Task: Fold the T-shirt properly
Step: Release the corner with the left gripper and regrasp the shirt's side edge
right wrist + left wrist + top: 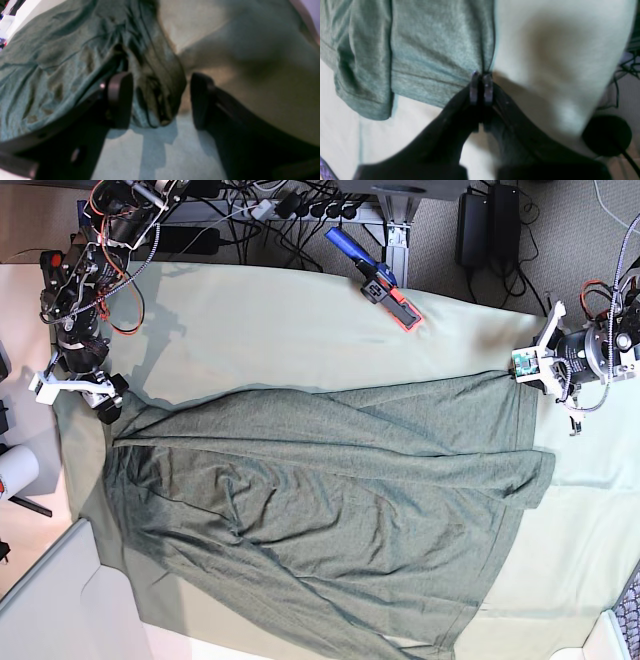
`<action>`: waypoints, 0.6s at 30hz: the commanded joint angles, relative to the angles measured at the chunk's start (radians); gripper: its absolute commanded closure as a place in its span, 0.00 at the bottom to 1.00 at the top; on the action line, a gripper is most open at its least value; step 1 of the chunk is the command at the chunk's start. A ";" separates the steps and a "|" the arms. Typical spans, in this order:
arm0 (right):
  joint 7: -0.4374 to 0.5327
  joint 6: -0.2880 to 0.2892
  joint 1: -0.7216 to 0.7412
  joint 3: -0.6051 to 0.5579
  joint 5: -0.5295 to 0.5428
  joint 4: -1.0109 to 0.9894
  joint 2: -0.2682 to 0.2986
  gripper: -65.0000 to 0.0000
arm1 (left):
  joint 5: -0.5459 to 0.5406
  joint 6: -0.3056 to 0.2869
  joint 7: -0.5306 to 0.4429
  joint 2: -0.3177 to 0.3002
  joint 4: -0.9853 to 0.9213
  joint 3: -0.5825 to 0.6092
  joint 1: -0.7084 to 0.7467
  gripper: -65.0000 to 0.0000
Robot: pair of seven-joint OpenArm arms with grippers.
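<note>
One T-shirt (330, 500), dark heathered grey-green, lies spread and wrinkled across the pale green cloth covering the table (300, 320). Two grippers at work, one at each end of its upper edge. Left gripper (481, 86): jaws pressed together, pinching a corner of the shirt's edge, fabric drawn to a point there. Right gripper (160, 100): jaws apart, a bunched fold of shirt between its two fingers (120, 100), not clamped. One blue-and-orange tool (378, 278) lies on the cloth beyond the shirt.
</note>
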 commanded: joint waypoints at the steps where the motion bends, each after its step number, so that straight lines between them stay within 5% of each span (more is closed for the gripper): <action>1: 0.020 0.011 0.013 0.005 0.014 0.020 0.020 0.45 | -0.006 -0.009 0.003 -0.015 0.035 -0.007 -0.008 1.00; 18: 0.019 0.011 0.005 0.003 0.015 0.020 0.023 0.45 | -0.161 -0.066 0.014 -0.050 0.106 -0.148 -0.113 1.00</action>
